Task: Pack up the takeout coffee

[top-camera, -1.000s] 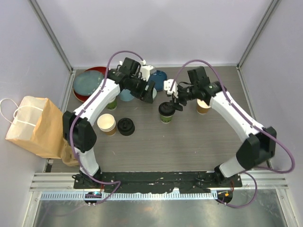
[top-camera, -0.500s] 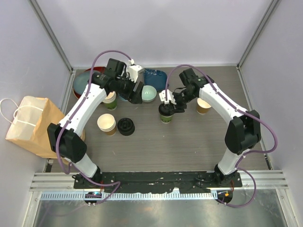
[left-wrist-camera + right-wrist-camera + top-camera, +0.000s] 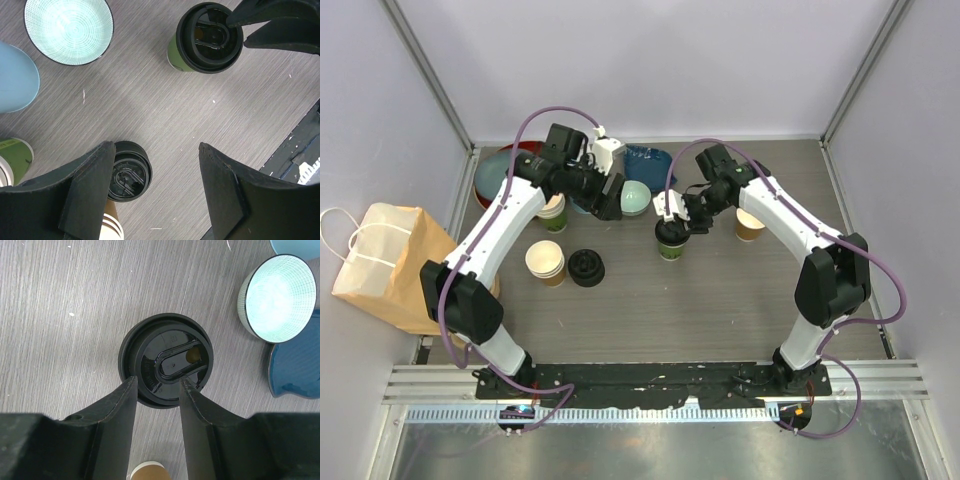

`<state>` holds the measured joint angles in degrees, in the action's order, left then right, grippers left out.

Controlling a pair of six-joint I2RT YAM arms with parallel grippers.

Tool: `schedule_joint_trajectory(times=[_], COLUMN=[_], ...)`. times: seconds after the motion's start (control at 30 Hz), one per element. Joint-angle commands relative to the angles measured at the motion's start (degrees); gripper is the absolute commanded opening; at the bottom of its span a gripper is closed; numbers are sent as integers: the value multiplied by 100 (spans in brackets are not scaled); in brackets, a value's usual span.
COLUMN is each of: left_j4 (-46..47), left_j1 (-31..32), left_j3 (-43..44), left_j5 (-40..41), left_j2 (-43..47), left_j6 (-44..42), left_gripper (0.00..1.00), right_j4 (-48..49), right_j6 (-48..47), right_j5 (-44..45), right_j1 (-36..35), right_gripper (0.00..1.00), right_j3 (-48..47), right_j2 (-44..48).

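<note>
A green-walled takeout coffee cup with a round black lid stands mid-table. My right gripper hovers right over that lid. Its two fingers are narrowed to less than the lid's width, their tips at the lid's near edge, with a gap between them. The left wrist view shows the same cup with those finger tips at its rim. My left gripper hangs open over bare table, holding nothing. In the top view it sits left of the cup. No brown lidded cup shows.
A loose stack of black lids lies beside a cream-rimmed cup stack. A lidless brown cup stands right of my right gripper. A teal bowl, a blue dish and a red plate sit at the back. A paper bag lies far left.
My right gripper came down over the green cup's lid and its jaws narrowed. My left gripper pulled back to the left, uncovering the teal bowl, then held still.
</note>
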<state>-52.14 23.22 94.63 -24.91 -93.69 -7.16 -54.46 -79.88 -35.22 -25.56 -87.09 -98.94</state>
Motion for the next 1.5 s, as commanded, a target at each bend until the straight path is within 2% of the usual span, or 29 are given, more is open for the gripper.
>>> schedule_joint_trajectory(times=[0.0, 0.33, 0.57, 0.73, 0.9, 1.0, 1.27, 1.37, 1.47], left_j4=[2, -59, -86, -112, -156, -147, -191, -165, -86], left_j1=[-2, -2, -2, -2, -2, -2, -2, -2, -2], left_j3=[29, 91, 126, 152, 222, 249, 433, 486, 530], left_j5=[-225, -331, -401, -480, -559, -612, -717, -683, -682], left_j2=[70, 9, -61, -114, -176, -255, -536, -632, -738], left_j6=[-75, -58, -58, -58, -40, 4, 197, 267, 373], left_gripper=[72, 71, 71, 71, 71, 71, 69, 69, 67], right_j4=[93, 356, 1384, 1754, 1781, 1719, 1825, 1868, 2166], right_j6=[-125, 68, 639, 1026, 1483, 1826, 2722, 2925, 3188], right_j5=[156, 270, 630, 806, 798, 474, 402, 113, -256], right_j1=[-37, -115, -247, -265, -204, -125, -98, -98, -107], right_gripper=[44, 41, 41, 40, 39, 37, 40, 44, 53], right_j3=[8, 315, 1307, 1748, 1520, 1177, 456, 465, 579], right_j2=[-47, -249, 137, 287, -10, -108, -214, -100, 128])
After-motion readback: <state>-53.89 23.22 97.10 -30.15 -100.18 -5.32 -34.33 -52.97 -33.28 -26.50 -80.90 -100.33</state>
